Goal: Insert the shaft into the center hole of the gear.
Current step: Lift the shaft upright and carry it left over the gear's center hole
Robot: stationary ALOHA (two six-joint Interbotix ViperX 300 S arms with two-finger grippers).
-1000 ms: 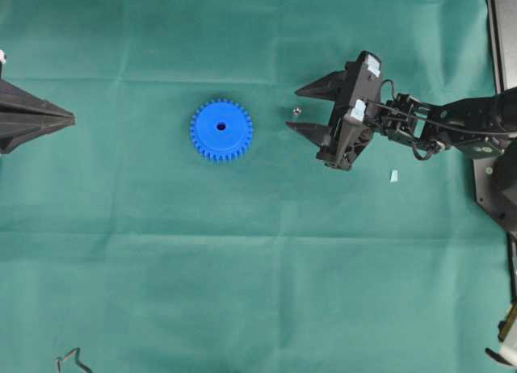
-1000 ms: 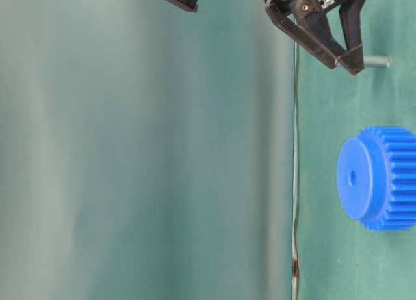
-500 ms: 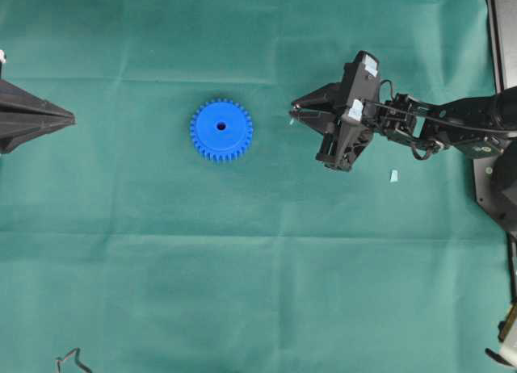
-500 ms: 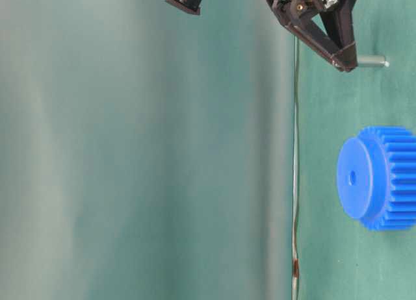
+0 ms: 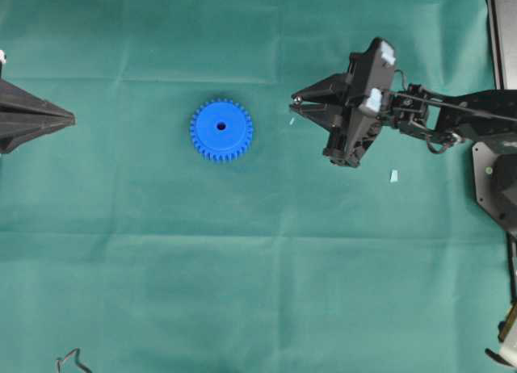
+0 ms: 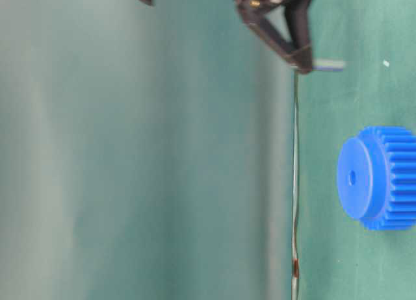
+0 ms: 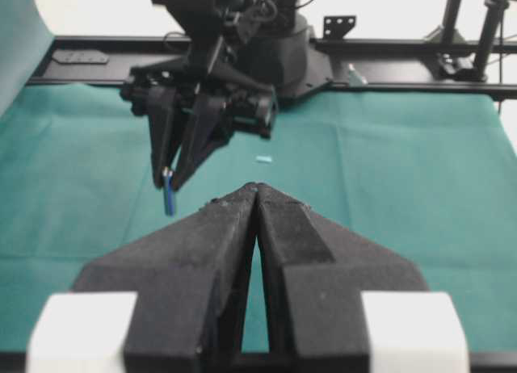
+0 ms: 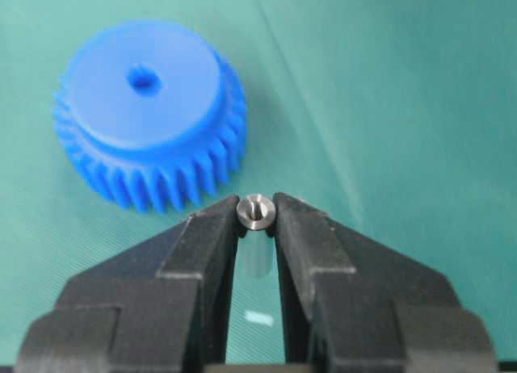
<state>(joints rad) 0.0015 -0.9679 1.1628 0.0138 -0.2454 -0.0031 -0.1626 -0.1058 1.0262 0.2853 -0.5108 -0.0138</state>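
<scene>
The blue gear (image 5: 221, 130) lies flat on the green cloth with its center hole (image 5: 221, 126) facing up; both also show in the right wrist view, gear (image 8: 145, 115) and center hole (image 8: 145, 81). My right gripper (image 5: 296, 105) is shut on the shaft (image 8: 256, 211), a small silvery pin held upright at the fingertips. It is held off the cloth, to the right of the gear and apart from it. The table-level view shows the shaft (image 6: 328, 65) sticking out below the fingertips. My left gripper (image 5: 71, 119) is shut and empty at the far left edge.
A small pale blue scrap (image 5: 393, 176) lies below the right arm, and a smaller one (image 5: 292, 121) lies under the gripper tips. The right arm's black base (image 5: 497, 171) stands at the right edge. A bent wire (image 5: 71, 359) lies at the bottom left.
My right gripper closed on the shaft, which stood on the cloth between its open jaws, and has lifted it off the cloth. The left gripper and the gear have not moved.
</scene>
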